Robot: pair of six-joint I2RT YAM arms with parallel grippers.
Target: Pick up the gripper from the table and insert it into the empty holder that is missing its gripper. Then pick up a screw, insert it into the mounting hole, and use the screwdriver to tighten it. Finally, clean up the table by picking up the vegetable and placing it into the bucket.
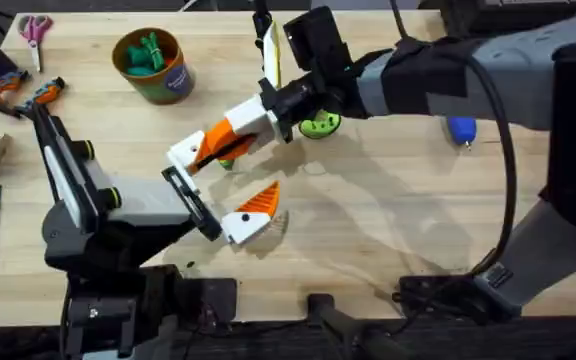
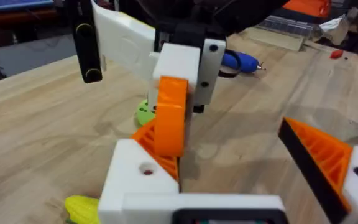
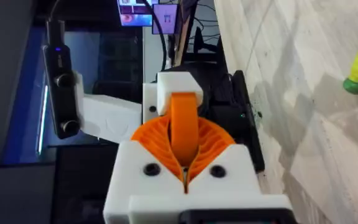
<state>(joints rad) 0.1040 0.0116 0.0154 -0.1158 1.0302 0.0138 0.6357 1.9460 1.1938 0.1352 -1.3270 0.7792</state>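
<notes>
Already the right jaws (image 3: 185,165) clamp the gripper (image 3: 184,121), light stiff plastic; left jaws (image 2: 229,186) stand open mid-bench.

bright even overhead light, soft diffuse shadows on the table (image 1: 388,230) beneath the arms, no strong glare, right arm (image 1: 528,80) large and blurred near the overhead camera, wrist-view backgrounds soft, near fingers slightly defocused
</notes>
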